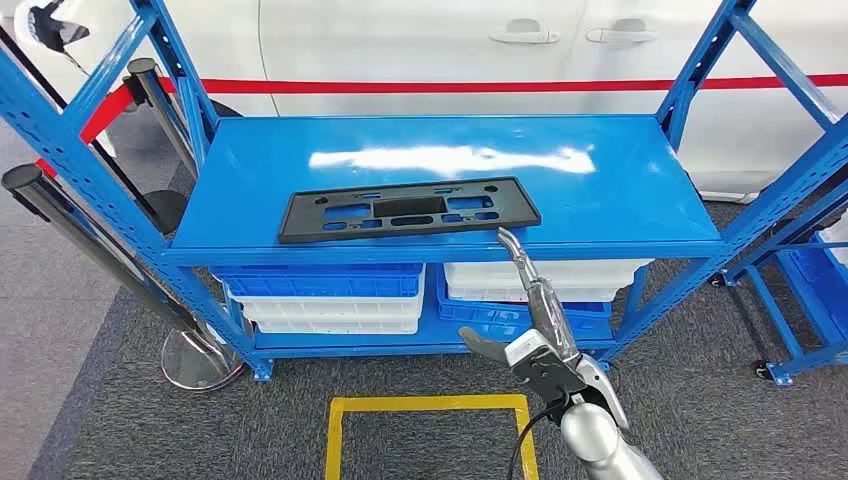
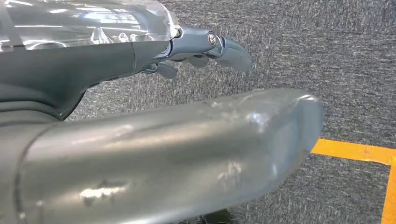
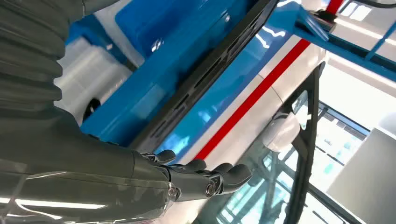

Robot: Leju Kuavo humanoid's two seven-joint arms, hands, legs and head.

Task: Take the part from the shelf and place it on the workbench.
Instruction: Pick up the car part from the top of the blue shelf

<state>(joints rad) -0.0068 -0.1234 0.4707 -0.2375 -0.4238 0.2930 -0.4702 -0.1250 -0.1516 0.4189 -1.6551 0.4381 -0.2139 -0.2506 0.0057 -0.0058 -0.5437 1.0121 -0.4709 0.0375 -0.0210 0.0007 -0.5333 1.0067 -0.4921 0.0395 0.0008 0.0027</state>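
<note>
So the black part (image 1: 408,210) is lying flat near the front edge of the blue shelf (image 1: 620,190), nothing touching it. Right hand (image 1: 530,335) is raised just in front of that edge, fingers (image 3: 219,177) stretched out and holding nothing. Left hand (image 2: 205,46) hangs over the grey carpet (image 2: 327,70), fingers loosely apart and empty.

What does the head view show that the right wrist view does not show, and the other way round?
Head view alone: the whole black part lying flat near the front edge of the blue shelf, the blue and white bins stacked on the level below it, and the yellow floor marking. Right wrist view alone: the underside of the right hand, fingers stretched out and holding nothing. Both share the part, the shelf, the right hand and the white car with a red stripe.
</note>
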